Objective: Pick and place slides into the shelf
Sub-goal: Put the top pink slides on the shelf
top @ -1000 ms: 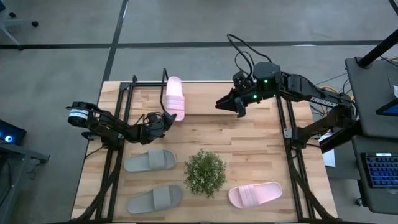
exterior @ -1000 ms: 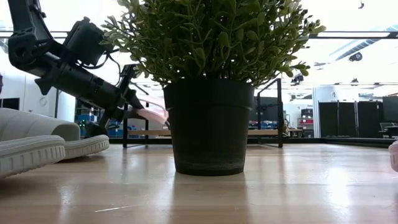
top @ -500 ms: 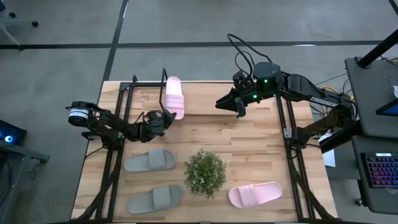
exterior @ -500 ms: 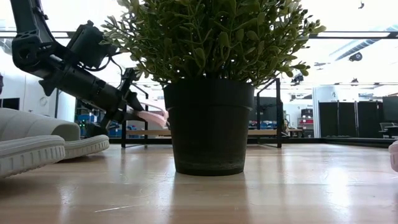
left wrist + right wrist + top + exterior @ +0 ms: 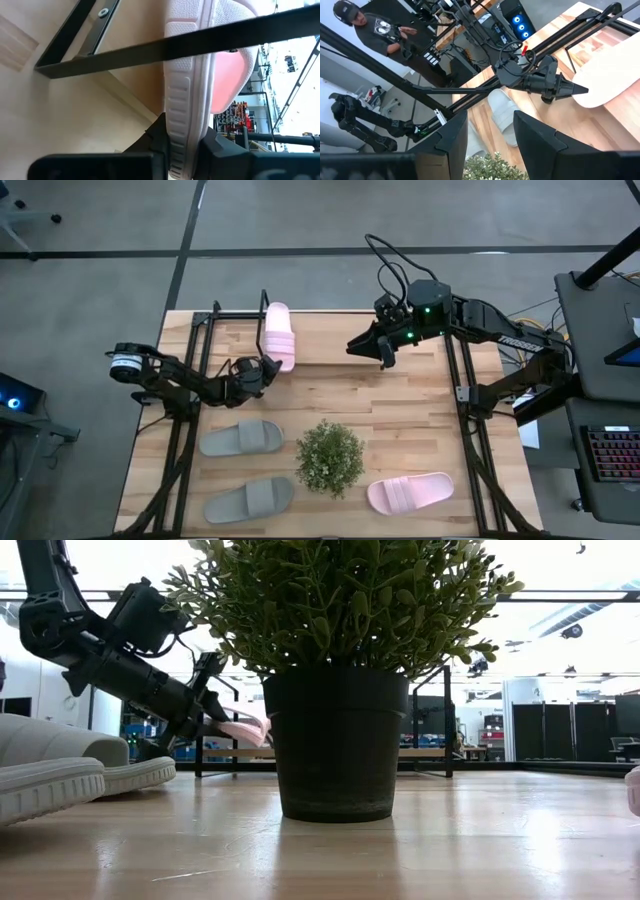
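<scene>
Pink slide (image 5: 280, 335) is gripped at its toe edge by the left gripper (image 5: 266, 368), resting on the shelf (image 5: 215, 320); three slides are left on the table, right gripper (image 5: 385, 352) parked open.

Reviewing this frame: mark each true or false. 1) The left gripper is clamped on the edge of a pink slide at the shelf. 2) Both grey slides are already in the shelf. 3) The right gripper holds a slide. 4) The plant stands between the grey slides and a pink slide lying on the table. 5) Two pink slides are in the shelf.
1) True: the left gripper pinches the sole edge of the pink slide at the shelf.
2) False: the grey slides lie on the table.
3) False: the right gripper is open, empty.
4) True: the plant, second pink slide.
5) False: only one.
</scene>
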